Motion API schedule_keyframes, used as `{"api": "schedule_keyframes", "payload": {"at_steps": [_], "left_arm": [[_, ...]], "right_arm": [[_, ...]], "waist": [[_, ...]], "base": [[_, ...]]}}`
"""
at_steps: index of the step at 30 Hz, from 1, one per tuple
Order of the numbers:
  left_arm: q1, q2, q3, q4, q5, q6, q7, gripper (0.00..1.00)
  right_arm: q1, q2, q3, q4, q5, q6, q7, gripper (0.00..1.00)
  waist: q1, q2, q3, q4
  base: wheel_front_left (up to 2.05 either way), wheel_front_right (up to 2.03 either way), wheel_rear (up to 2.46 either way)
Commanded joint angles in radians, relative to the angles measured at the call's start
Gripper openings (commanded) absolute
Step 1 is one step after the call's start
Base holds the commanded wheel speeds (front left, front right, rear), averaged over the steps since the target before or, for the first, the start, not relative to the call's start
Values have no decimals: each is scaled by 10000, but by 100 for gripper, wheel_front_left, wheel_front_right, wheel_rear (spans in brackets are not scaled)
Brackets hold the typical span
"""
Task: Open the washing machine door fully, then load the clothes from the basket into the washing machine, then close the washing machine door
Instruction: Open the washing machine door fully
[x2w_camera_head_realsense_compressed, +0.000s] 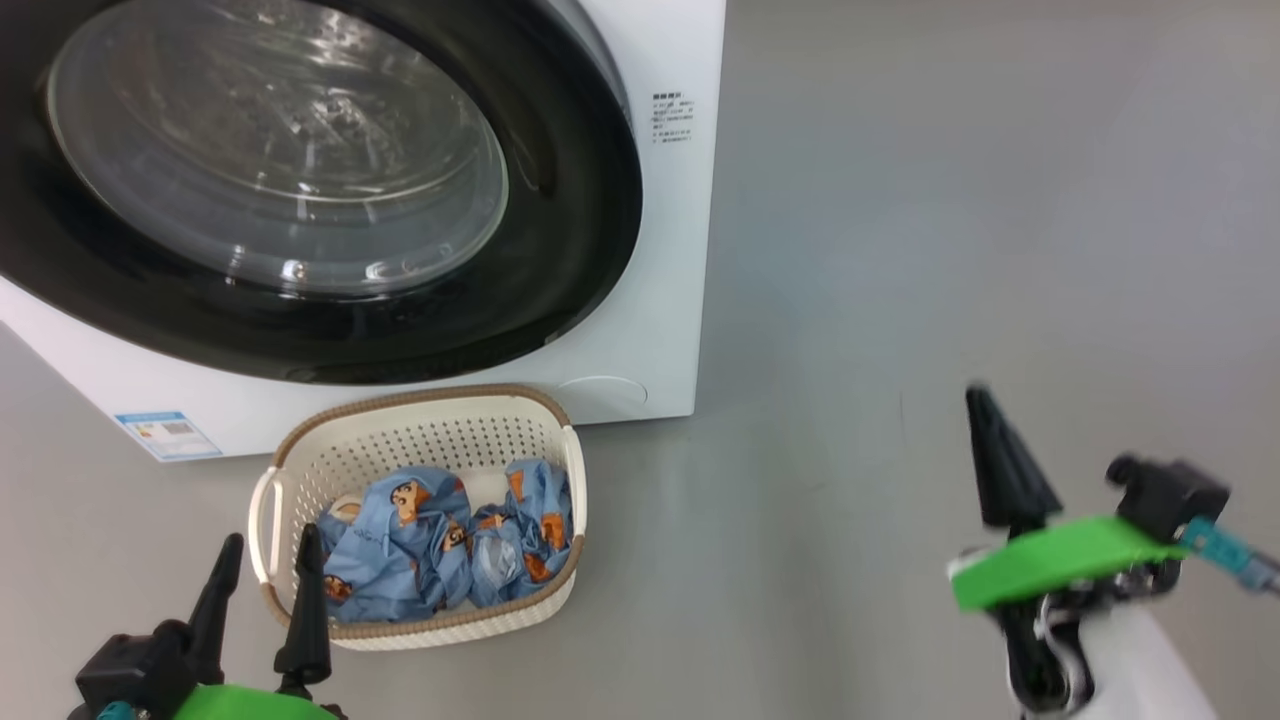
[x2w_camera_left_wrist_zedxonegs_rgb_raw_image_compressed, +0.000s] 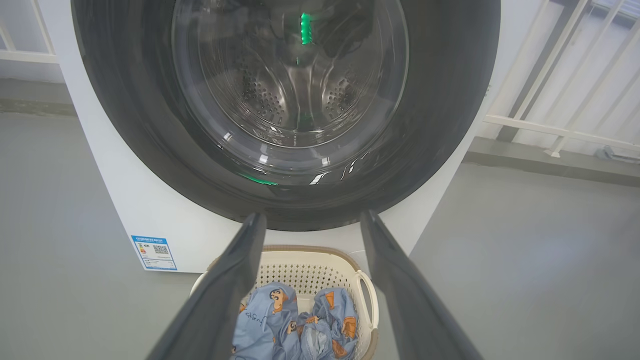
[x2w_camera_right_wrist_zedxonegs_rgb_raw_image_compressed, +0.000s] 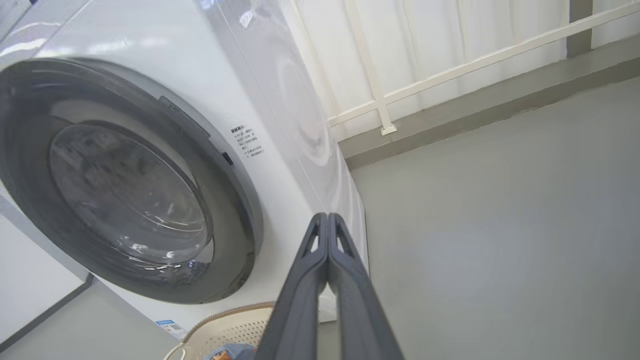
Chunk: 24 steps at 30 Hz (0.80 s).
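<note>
The white washing machine (x2w_camera_head_realsense_compressed: 670, 250) fills the upper left, its round black washing machine door (x2w_camera_head_realsense_compressed: 560, 250) slightly ajar; through the glass the steel drum (x2w_camera_left_wrist_zedxonegs_rgb_raw_image_compressed: 295, 95) shows. The cream basket (x2w_camera_head_realsense_compressed: 420, 445) stands on the floor just before it, holding the blue printed clothes (x2w_camera_head_realsense_compressed: 440, 545). My left gripper (x2w_camera_head_realsense_compressed: 267, 545) is open at the basket's near left corner, nothing between its fingers (x2w_camera_left_wrist_zedxonegs_rgb_raw_image_compressed: 235, 280). My right gripper (x2w_camera_head_realsense_compressed: 985, 405) is shut and empty, well to the right of the machine over bare floor, its fingers (x2w_camera_right_wrist_zedxonegs_rgb_raw_image_compressed: 327, 250) pressed together.
Grey floor (x2w_camera_head_realsense_compressed: 1000, 200) stretches to the right of the machine. A white railing (x2w_camera_right_wrist_zedxonegs_rgb_raw_image_compressed: 400, 90) and a low grey ledge (x2w_camera_right_wrist_zedxonegs_rgb_raw_image_compressed: 500, 105) run behind. A blue label (x2w_camera_head_realsense_compressed: 168, 433) sits at the machine's lower left.
</note>
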Motion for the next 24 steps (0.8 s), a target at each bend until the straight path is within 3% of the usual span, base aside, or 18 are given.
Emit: {"api": "schedule_keyframes", "payload": {"at_steps": [1, 11, 19, 24], "left_arm": [[-433, 151, 293, -294, -132, -16, -65, 100], [-900, 137, 13, -382, -331, -16, -65, 100], [-1396, 124, -381, -402, -520, -16, -65, 100], [-1700, 49, -595, -349, -661, -16, -65, 100]], "right_arm": [[-497, 24, 304, -409, 296, 16, -130, 0], [-2585, 57, 611, -1121, 3951, 16, -130, 0], [-4411, -1107, 1563, -577, 7477, 16, -22, 0], [-5600, -2083, 2327, -89, 9691, 16, 1571, 0]], "waist": [[0, -1, 112, 50], [0, -1, 760, 528], [0, -1, 1419, 1189], [0, -1, 1869, 1716]], "base": [[0, 0, 0], [0, 0, 0], [0, 0, 0], [0, 0, 0]]}}
